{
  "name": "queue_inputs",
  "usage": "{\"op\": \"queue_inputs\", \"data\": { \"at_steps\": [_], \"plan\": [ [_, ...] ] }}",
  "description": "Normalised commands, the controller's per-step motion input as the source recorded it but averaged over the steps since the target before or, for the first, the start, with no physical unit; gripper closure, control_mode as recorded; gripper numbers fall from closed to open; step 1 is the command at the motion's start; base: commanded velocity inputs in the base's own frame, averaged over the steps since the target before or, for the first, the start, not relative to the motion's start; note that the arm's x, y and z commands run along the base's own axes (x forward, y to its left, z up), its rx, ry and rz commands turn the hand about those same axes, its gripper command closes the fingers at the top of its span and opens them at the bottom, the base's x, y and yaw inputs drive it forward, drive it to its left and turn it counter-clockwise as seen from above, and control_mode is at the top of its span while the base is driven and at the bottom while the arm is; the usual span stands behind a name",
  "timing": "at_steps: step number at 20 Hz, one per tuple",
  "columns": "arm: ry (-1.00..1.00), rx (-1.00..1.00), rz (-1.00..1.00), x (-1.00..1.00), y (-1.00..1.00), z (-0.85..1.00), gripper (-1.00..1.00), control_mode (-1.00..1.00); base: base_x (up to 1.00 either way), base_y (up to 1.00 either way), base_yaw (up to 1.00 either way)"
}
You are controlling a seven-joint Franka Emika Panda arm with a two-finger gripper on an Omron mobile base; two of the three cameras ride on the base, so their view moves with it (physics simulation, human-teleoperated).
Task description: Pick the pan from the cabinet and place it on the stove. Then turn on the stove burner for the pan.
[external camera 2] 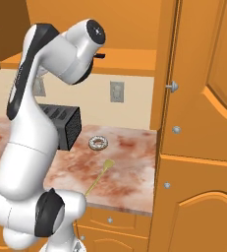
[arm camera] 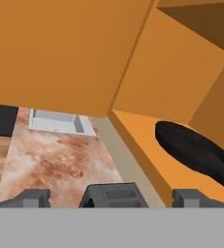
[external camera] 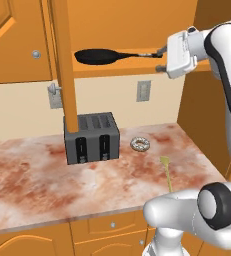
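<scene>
On the cabinet (external camera: 137,67) shelf above the toaster (external camera: 91,137), we see the skillet (external camera: 94,56) lying with its long handle pointing past the right side of our fingers (external camera: 160,59), which stand fully open, empty, just short of the handle's tip.

From the left base view you look forward and slightly down from behind the arm's left side, facing the marbled countertop (external camera: 47,175), the toaster (external camera: 91,138) and the open cabinet (external camera: 137,30) above it. The right base view looks from behind the arm's right side, with a tall cabinet door (external camera 2: 203,98) close on your right. Both views share the countertop, the toaster, the wall outlet (external camera 2: 117,91) and the doughnut (external camera 2: 98,143). The hand view sits close at the cabinet shelf (arm camera: 147,145), tilted down, looking along the counter toward a sink (arm camera: 60,122).
</scene>
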Motion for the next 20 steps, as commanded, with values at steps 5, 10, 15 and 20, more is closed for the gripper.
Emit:
{"op": "queue_inputs", "data": {
  "at_steps": [5, 10, 15, 20],
  "plan": [
    [0.0, 0.0, 0.0, 0.29, -0.32, 0.0, -1.0, -1.0, 0.0, 0.0, 0.0],
    [0.0, 0.0, 0.0, 0.24, -0.21, 0.0, -1.0, -1.0, 0.0, 0.0, 0.0],
    [0.0, 0.0, 0.0, 0.24, -0.03, 0.0, -1.0, -1.0, 0.0, 0.0, 0.0],
    [0.0, 0.0, 0.0, 0.2, -0.01, -0.01, -1.0, -1.0, 0.0, 0.0, 0.0]
  ]
}}
